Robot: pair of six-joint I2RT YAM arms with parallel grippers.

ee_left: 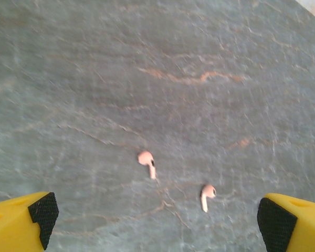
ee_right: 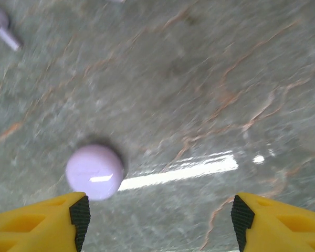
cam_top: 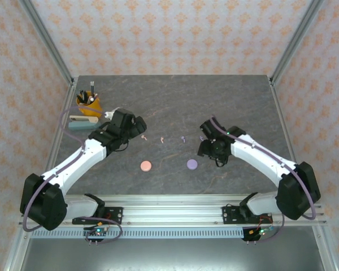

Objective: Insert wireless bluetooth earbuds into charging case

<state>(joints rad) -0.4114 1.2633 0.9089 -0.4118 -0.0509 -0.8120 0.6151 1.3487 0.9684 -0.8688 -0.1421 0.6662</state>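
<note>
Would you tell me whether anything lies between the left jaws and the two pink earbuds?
Nothing visible does. The left jaws stand open over bare table, and both pink earbuds lie free ahead of them, apart from each other.

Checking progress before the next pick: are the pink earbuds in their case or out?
Out. Both pink earbuds lie loose on the bare table, and the pink case sits apart from them, nearer the arms.

Grey, veined, stone-look table (cam_top: pixel 175 101) gleams faintly under light; the lilac case (ee_right: pixel 94 172) and pink earbuds (ee_left: pixel 147 160) look smooth glossy plastic, the yellow fingers (ee_right: pixel 37 223) plastic with matt black pads (ee_right: pixel 80 212).
</note>
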